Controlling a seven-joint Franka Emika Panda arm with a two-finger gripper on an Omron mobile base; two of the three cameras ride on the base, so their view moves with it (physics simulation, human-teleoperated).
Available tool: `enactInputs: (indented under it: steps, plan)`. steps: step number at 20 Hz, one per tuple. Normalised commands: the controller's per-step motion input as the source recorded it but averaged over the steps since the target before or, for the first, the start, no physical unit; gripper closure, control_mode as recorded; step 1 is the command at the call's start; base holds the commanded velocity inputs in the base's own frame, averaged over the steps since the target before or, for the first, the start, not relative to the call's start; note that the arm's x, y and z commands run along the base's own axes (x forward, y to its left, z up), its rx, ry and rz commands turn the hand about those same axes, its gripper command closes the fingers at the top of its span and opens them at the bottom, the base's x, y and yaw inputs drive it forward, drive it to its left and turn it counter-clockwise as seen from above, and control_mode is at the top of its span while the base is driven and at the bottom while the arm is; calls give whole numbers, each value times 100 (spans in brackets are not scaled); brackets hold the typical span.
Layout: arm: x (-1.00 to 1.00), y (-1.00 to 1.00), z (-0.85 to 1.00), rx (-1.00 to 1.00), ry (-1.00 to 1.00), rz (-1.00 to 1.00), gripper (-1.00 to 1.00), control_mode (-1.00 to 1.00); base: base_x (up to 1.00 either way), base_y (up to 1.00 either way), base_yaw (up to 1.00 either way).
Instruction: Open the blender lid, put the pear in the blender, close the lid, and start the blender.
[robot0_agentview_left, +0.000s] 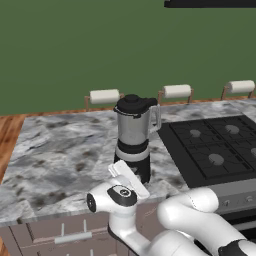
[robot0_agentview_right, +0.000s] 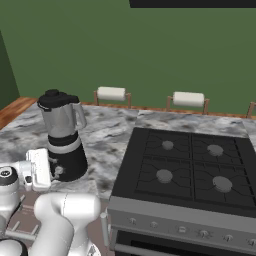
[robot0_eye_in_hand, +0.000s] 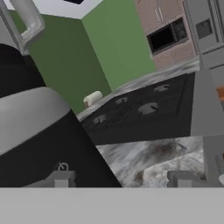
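Blender (robot0_agentview_left: 133, 137): silvery-grey jar over a black base with a white band; blender lid (robot0_agentview_left: 132, 103): black. Counter (robot0_agentview_left: 60, 150): grey-and-white marbled stone, with brown drawer fronts (robot0_agentview_left: 65, 232) below. Stove (robot0_agentview_right: 192, 167): black cooktop with grey burner caps and a grey front panel. Wall (robot0_agentview_left: 75, 45): plain dark green. Chair backs (robot0_agentview_left: 104, 96): white on brown posts. Arm (robot0_agentview_left: 190, 220): white with dark joints.
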Motion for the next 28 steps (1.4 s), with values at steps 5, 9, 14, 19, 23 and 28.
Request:
enactInputs:
  steps: [5, 9, 14, 19, 23, 28]
  plan:
    - [0, -29, -8, 1, -13, 0, -100, -100, 0, 0, 0]
    - [0, -35, 0, 1, -17, 0, -100, -100, 0, 0, 0]
    - [4, -42, 0, 0, -14, 0, -100, -100, 0, 0, 0]
    - [20, -20, -5, 0, -7, 0, -100, -100, 0, 0, 0]
    - [32, 0, -2, 0, -3, 0, -100, -100, 0, 0, 0]
    - [-31, -26, 9, 0, -8, 0, -100, -100, 0, 0, 0]
